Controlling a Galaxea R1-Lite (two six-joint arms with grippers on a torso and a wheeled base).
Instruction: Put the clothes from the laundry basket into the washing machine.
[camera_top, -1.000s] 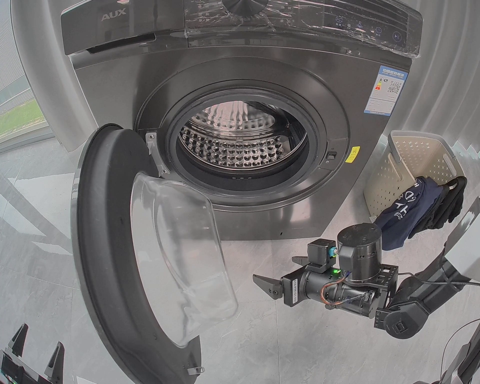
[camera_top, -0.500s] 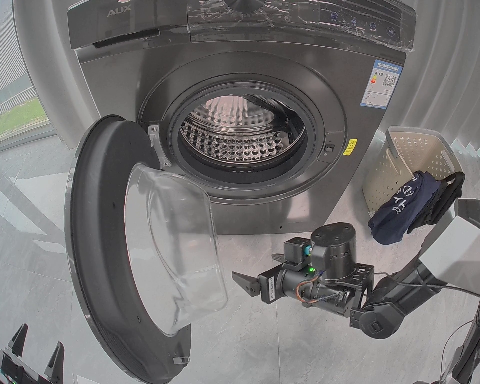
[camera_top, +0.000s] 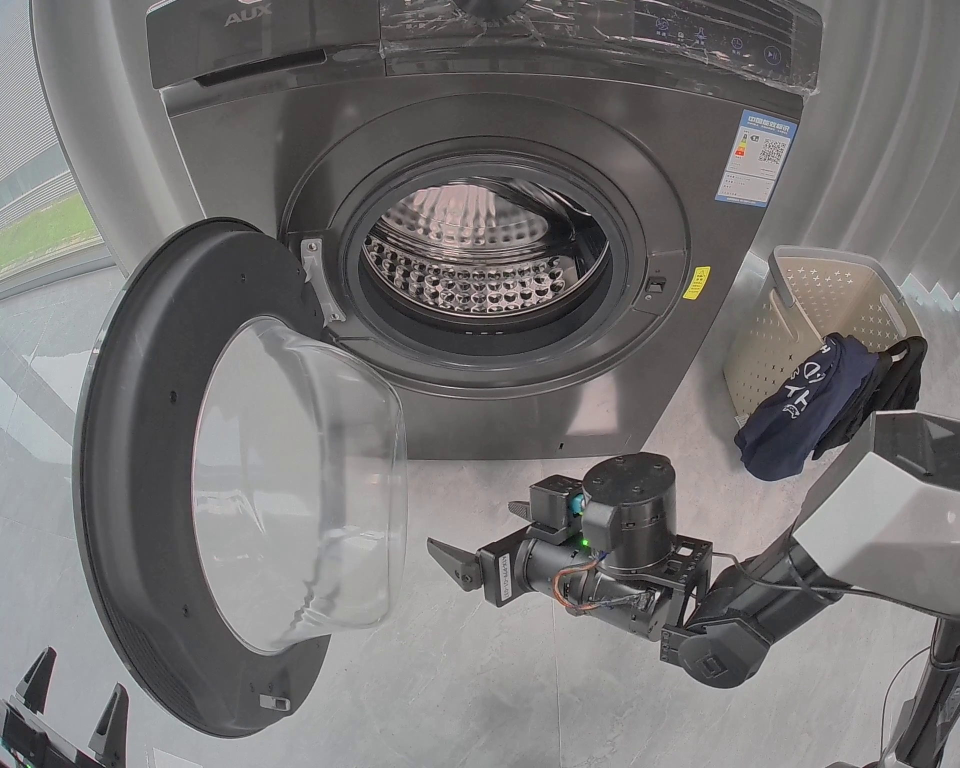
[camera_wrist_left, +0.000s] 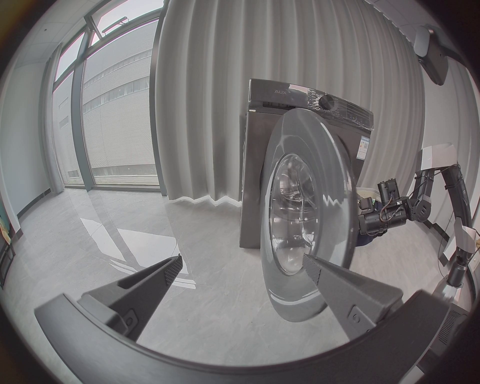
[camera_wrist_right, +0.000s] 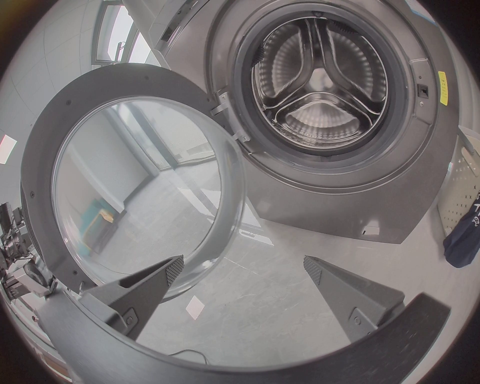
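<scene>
Starting at the far left, a window (camera_top: 40, 200) lets daylight onto a floor (camera_top: 480, 690) of glossy pale grey tiles with thin seams, which reflect the light in streaks. Low in the near left corner of the head view sits the left gripper (camera_top: 78, 690); in its wrist view its fingers (camera_wrist_left: 150, 280) are spread wide with nothing between them, pointing toward the machine from the side. Next comes the round door (camera_top: 130, 480), still swinging open on its left hinge, its domed clear glass (camera_top: 300, 480) bulging toward the robot. The dark grey washing machine (camera_top: 480, 110) stands on the tiles against a white pleated curtain (camera_top: 880, 150), with plastic film over its control panel. Its drum (camera_top: 480, 250) is bare perforated steel, with no fabric inside. Below and right of the opening, the right gripper (camera_top: 475, 540) hangs above the floor in front of the machine, pointing left toward the door, its fingers (camera_wrist_right: 145, 290) parted and empty. A printed label (camera_top: 755, 158) and a small yellow sticker (camera_top: 696, 283) mark the machine's right front. Farthest right, the cream laundry basket (camera_top: 820, 290) stands on the floor just beside the machine's corner, and the clothes are draped over its near rim: a navy garment (camera_top: 795, 410) with white markings, and a black garment (camera_top: 895, 375) touching it.
</scene>
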